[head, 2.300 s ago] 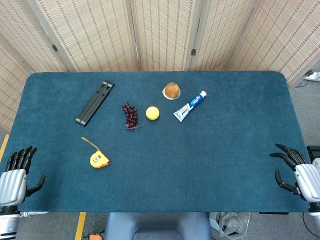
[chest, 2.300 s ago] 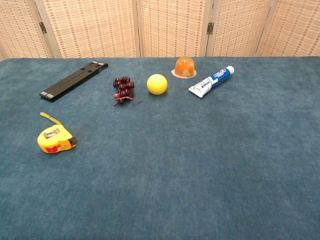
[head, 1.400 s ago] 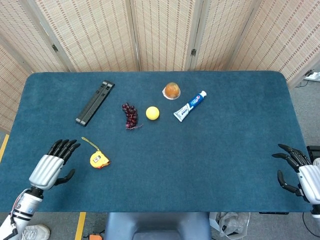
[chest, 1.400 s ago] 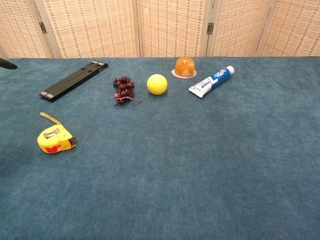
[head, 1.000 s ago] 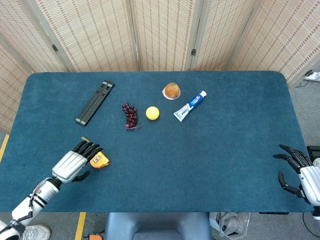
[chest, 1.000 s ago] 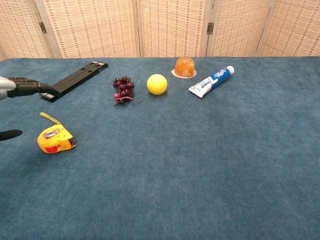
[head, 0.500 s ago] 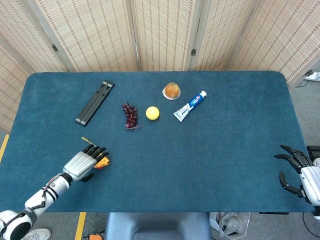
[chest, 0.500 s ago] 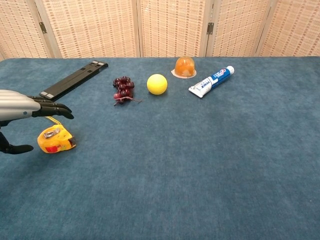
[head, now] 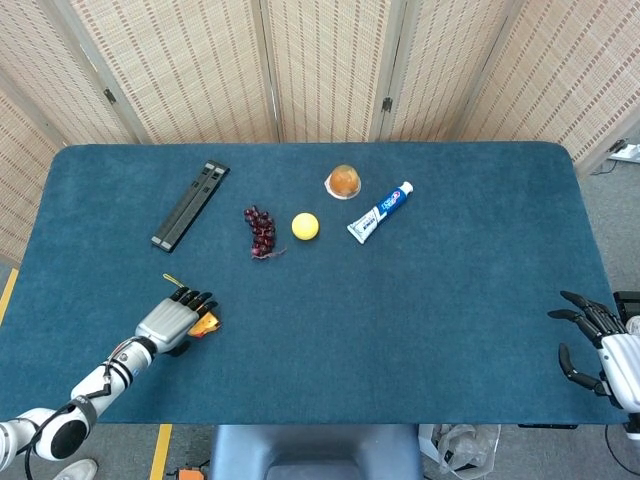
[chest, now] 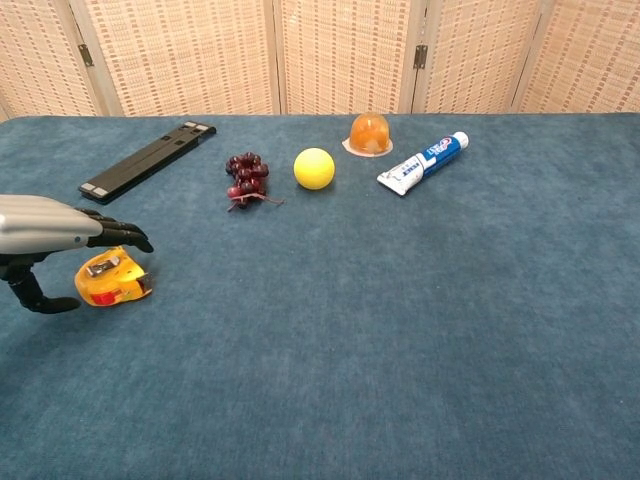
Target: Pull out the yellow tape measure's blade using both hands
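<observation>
The yellow tape measure point(chest: 110, 278) lies on the blue table near the front left, its orange end point(head: 207, 323) peeking out in the head view. My left hand point(head: 174, 320) hovers right over it, fingers stretched across its top and thumb down at its near side point(chest: 60, 240); nothing shows a closed grip. My right hand point(head: 600, 345) stays at the table's front right edge, far from the tape, fingers spread and holding nothing.
A black folded bar point(head: 190, 204) lies at the back left. Dark grapes point(head: 261, 231), a yellow ball point(head: 305, 226), a jelly cup point(head: 343, 181) and a toothpaste tube point(head: 380, 211) sit in a row across the back middle.
My left hand has come from the front left corner to above the tape measure, then settled lower over it. The right hand has barely moved.
</observation>
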Action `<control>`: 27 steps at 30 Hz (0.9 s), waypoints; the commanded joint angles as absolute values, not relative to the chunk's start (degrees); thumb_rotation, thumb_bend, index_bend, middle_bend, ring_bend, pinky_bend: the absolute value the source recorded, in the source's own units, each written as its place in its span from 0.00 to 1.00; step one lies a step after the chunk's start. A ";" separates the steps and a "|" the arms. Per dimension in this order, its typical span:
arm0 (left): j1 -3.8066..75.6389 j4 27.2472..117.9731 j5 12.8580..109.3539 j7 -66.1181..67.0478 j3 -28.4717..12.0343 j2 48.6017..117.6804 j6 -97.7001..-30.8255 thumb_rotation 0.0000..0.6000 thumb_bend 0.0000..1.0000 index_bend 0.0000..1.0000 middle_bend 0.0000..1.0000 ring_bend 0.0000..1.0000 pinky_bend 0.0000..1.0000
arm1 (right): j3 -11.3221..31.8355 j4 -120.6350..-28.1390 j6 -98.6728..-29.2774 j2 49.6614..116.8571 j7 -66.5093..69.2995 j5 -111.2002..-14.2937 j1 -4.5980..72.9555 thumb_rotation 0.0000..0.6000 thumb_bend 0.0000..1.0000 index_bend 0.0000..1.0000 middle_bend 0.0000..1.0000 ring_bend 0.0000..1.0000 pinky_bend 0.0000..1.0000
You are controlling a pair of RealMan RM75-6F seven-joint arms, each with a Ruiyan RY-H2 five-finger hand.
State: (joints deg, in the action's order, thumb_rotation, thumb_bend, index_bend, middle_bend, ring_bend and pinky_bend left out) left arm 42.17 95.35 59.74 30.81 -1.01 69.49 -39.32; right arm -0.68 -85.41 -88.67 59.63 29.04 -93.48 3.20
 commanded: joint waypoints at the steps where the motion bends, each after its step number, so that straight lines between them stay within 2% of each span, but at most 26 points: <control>1: 43.20 94.72 56.21 32.63 0.00 70.18 -40.28 1.00 0.43 0.05 0.07 0.02 0.01 | -0.69 -85.41 -88.48 59.70 28.87 -93.58 3.34 1.00 0.61 0.27 0.14 0.14 0.12; 11: 43.06 95.73 52.42 34.12 2.58 69.69 -44.24 1.00 0.43 0.10 0.12 0.06 0.01 | -0.60 -85.71 -87.98 59.88 28.43 -93.81 3.81 1.00 0.61 0.27 0.14 0.14 0.12; 27: 42.11 94.27 55.32 31.84 2.78 73.06 -48.17 1.00 0.43 0.12 0.13 0.08 0.02 | -0.72 -85.49 -88.60 59.89 28.78 -93.72 3.39 1.00 0.61 0.27 0.14 0.14 0.12</control>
State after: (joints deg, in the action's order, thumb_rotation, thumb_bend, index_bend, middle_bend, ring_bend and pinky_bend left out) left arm 42.09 94.54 55.12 31.89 2.82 72.75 -47.99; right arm -0.72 -85.49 -88.59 59.90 28.77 -93.73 3.39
